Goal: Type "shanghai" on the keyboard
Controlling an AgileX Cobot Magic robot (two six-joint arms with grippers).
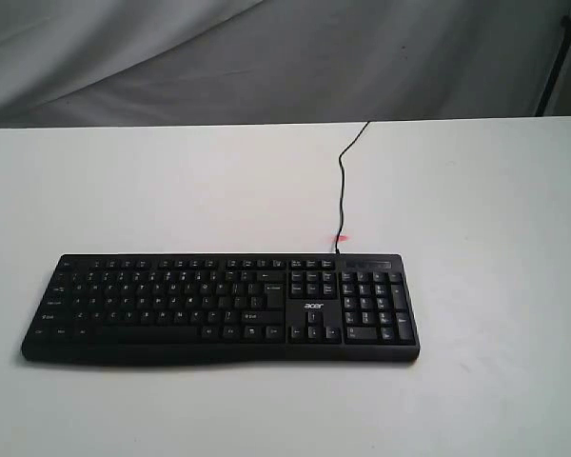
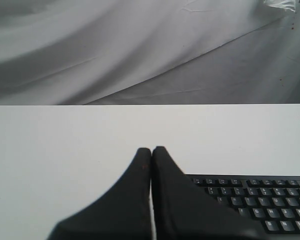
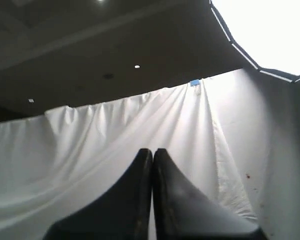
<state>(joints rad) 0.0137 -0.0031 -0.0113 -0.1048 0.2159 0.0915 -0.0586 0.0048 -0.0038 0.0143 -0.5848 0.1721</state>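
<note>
The black keyboard (image 1: 219, 307) with white legends and a small acer logo lies flat on the white table (image 1: 476, 209), toward its front. Its thin black cable (image 1: 343, 176) runs back over the far edge. No arm shows in the exterior view. In the left wrist view my left gripper (image 2: 152, 149) is shut with nothing between its fingers, and part of the keyboard (image 2: 260, 202) shows just beside and beyond one finger. My right gripper (image 3: 152, 150) is also shut and empty, pointing up at the white backdrop, with no keyboard in its view.
A small red mark (image 1: 341, 240) sits on the table just behind the keyboard by the cable. A wrinkled white cloth backdrop (image 1: 266, 57) hangs behind the table. A dark stand (image 1: 563, 52) shows at the far right.
</note>
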